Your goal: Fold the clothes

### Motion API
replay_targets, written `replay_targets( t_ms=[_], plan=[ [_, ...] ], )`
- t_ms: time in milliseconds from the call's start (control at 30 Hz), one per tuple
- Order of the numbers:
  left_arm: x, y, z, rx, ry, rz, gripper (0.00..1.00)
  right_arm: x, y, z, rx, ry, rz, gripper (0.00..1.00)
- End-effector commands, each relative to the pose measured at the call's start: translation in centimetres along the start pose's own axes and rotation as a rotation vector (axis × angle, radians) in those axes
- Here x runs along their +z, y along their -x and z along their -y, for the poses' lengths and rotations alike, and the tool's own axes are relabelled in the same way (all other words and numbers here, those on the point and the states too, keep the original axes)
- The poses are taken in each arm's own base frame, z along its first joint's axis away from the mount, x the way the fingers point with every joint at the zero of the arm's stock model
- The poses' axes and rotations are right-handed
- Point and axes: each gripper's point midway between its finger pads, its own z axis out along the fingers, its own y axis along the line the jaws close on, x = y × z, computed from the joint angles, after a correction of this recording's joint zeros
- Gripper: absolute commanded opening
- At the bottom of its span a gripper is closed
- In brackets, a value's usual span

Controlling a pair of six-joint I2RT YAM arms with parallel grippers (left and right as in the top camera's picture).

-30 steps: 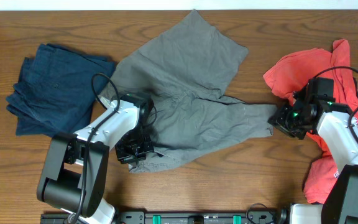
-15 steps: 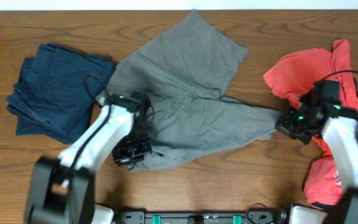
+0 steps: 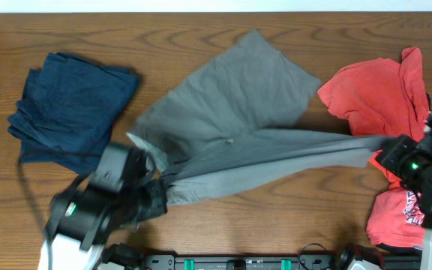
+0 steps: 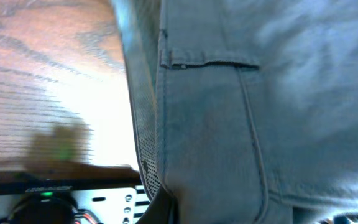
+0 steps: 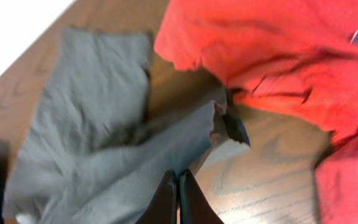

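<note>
Wooden table (image 3: 291, 217) (white strip beyond its far edge) bears grey trousers (image 3: 238, 105) at centre. One leg is stretched taut between left gripper (image 3: 158, 199) and right gripper (image 3: 385, 154), both jaws clamped on the cloth. Navy garment (image 3: 70, 105) left, red garment (image 3: 377, 90) right.

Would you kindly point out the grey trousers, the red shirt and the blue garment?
grey trousers (image 3: 238, 90): overhead view, upper leg panel.
red shirt (image 3: 373, 90): overhead view, upper part.
blue garment (image 3: 70, 105): overhead view, middle.
</note>
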Motion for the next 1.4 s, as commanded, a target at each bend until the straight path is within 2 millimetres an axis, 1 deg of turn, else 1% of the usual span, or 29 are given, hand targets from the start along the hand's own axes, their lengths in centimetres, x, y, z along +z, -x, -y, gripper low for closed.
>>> replay_targets(
  t_ms=[0, 100, 167, 233, 300, 333, 433, 500, 567, 667, 733, 800, 833, 900, 1000, 1067, 1200, 1300, 1367],
  plan=[
    [-2.4, -0.2, 0.3, 0.039, -0.062, 0.126, 0.06, -2.9, 3.0, 0.2, -0.072, -0.047, 0.151, 0.01],
    [-4.0, 1.5, -0.1, 0.037, -0.06, 0.293, 0.06, -3.4, 4.4, -1.5, -0.148, 0.021, 0.201, 0.01],
    [-4.9, 3.1, -0.5, 0.026, -0.035, 0.394, 0.06, -3.1, 5.4, -3.4, -0.219, 0.103, 0.224, 0.01],
    [-5.4, 4.6, -0.9, -0.003, -0.005, 0.466, 0.06, -2.5, 6.2, -5.2, -0.284, 0.182, 0.237, 0.01],
    [-5.3, 5.5, -0.7, -0.023, -0.002, 0.494, 0.06, -1.4, 7.1, -6.7, -0.32, 0.231, 0.238, 0.01],
    [-5.1, 6.0, -0.6, -0.023, -0.003, 0.496, 0.06, -0.8, 7.3, -7.1, -0.329, 0.241, 0.234, 0.01],
    [-3.8, 6.6, -0.9, -0.09, 0.026, 0.467, 0.06, 2.3, 7.4, -8.7, -0.361, 0.277, 0.18, 0.01],
    [-2.6, 6.7, -1.3, -0.154, 0.051, 0.427, 0.06, 4.6, 6.9, -10.0, -0.392, 0.304, 0.133, 0.01],
    [-1.5, 6.6, -1.7, -0.213, 0.08, 0.38, 0.06, 7.3, 6.2, -11.9, -0.456, 0.342, 0.093, 0.01],
    [-0.1, 6.5, -3.0, -0.33, 0.155, 0.334, 0.06, 10.8, 5.1, -14.6, -0.54, 0.394, 0.063, 0.01],
    [0.4, 6.2, -4.6, -0.42, 0.243, 0.326, 0.06, 12.9, 4.8, -16.1, -0.567, 0.414, 0.069, 0.01],
    [0.6, 6.1, -6.1, -0.482, 0.332, 0.332, 0.06, 15.0, 4.8, -17.2, -0.563, 0.414, 0.081, 0.01],
    [0.8, 6.1, -6.6, -0.509, 0.365, 0.332, 0.06, 16.1, 4.7, -17.7, -0.555, 0.413, 0.087, 0.01],
    [1.2, 6.2, -7.0, -0.522, 0.4, 0.323, 0.06, 18.1, 4.3, -18.9, -0.561, 0.434, 0.095, 0.01],
    [1.8, 6.6, -7.5, -0.544, 0.45, 0.316, 0.06, 20.7, 3.1, -20.8, -0.591, 0.474, 0.104, 0.01],
    [2.3, 6.8, -7.8, -0.549, 0.48, 0.309, 0.06, 22.1, 2.2, -21.6, -0.606, 0.492, 0.103, 0.01],
    [4.1, 7.1, -8.2, -0.551, 0.518, 0.274, 0.06, 25.1, -0.2, -23.0, -0.634, 0.526, 0.087, 0.01],
    [5.7, 7.3, -8.5, -0.571, 0.535, 0.263, 0.06, 27.0, -2.0, -23.9, -0.653, 0.548, 0.072, 0.01],
    [6.6, 7.6, -8.7, -0.569, 0.549, 0.26, 0.06, 27.8, -3.1, -24.4, -0.665, 0.562, 0.067, 0.01]
  ],
)
